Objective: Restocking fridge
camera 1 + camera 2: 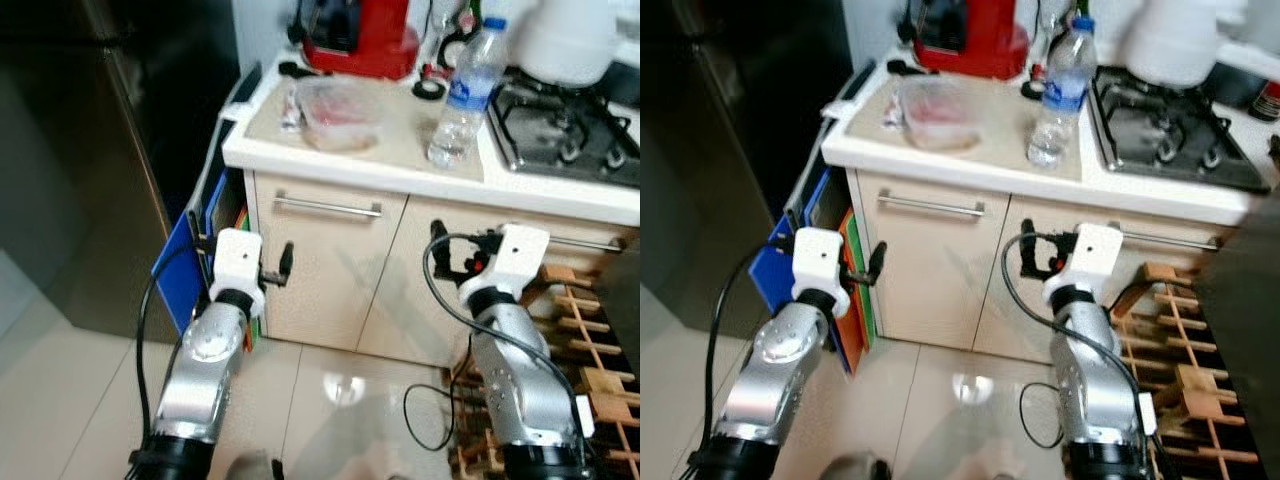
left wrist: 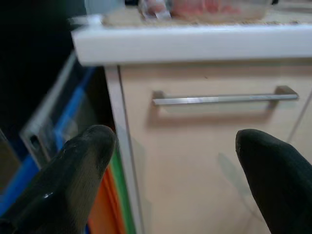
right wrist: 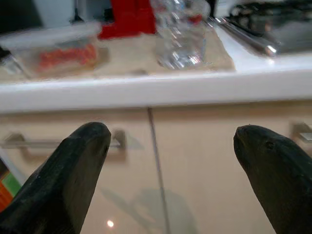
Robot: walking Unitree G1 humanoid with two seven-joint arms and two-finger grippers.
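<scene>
Both tools, left tool (image 2: 170, 161) and right tool (image 3: 170, 156), hang wide open and empty before the cabinet doors; above them, on the worktop (image 1: 400, 150), a water bottle (image 1: 465, 95) stands upright beside a food container (image 1: 340, 115).

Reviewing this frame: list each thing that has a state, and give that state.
left gripper: open, empty, facing the cabinet
right gripper: open, empty, below the counter edge
water bottle: upright, capped
food container: lid on, on the counter
cabinet door: closed
fridge: closed

Head views look down; wrist views face cabinet (image 2: 209, 161) close
</scene>
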